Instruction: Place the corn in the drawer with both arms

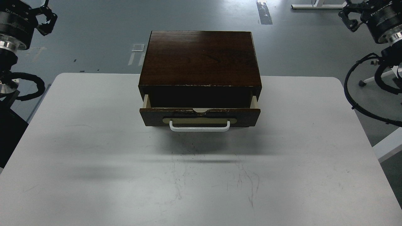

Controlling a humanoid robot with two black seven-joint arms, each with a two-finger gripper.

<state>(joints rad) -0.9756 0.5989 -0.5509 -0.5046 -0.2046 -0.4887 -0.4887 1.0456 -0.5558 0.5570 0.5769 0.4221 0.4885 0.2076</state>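
The dark brown wooden box stands at the back middle of the white table. Its drawer is pulled out a little, with a white bar handle on a tan plate. The drawer's inside is dark. The corn is not in view. My left gripper is raised at the top left, off the table and far from the box. My right gripper is raised at the top right, also off the table. Both are small and dark, so their fingers cannot be told apart.
Grey floor lies behind the table, with tape marks. White chair legs with a castor stand at the right. A white edge sits beside the table's right side. Black cables hang from the right arm.
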